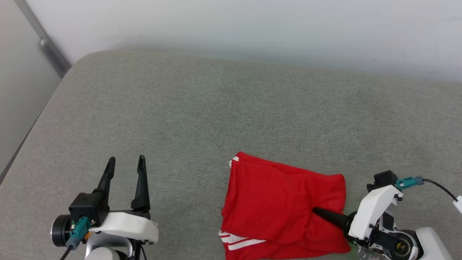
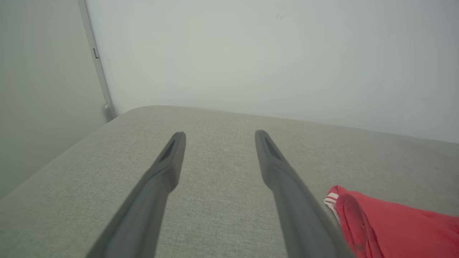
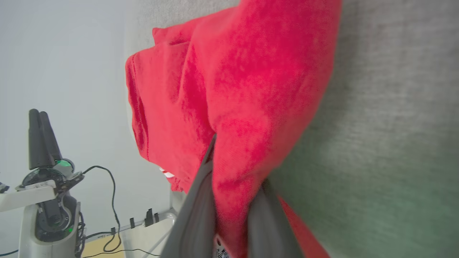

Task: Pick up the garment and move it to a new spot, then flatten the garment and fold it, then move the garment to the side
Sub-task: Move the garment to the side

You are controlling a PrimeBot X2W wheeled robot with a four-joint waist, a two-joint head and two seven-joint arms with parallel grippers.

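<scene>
The pale wall (image 1: 252, 25) stands behind everything, and below it the grey fabric-covered worktop (image 1: 180, 108) runs from its rounded far-left corner across to my right side. The red jersey (image 1: 281, 202) lies folded into a rough block on the near right part of the worktop, one corner pointing away from me and its red-and-white striped trim (image 1: 234, 242) showing along the near left edge. The right-hand end is puckered where I have hold of it.

My right claw (image 1: 316, 210) reaches in from the right, and its fingers are pinched together on a fold of the red cloth; in the right wrist view the fabric drapes over and between the two dark fingers (image 3: 195, 208), hiding their tips.

My left claw (image 1: 126, 159) sits well apart from the jersey, at the near left, above bare worktop. Its fingers are spread wide with nothing between them.
</scene>
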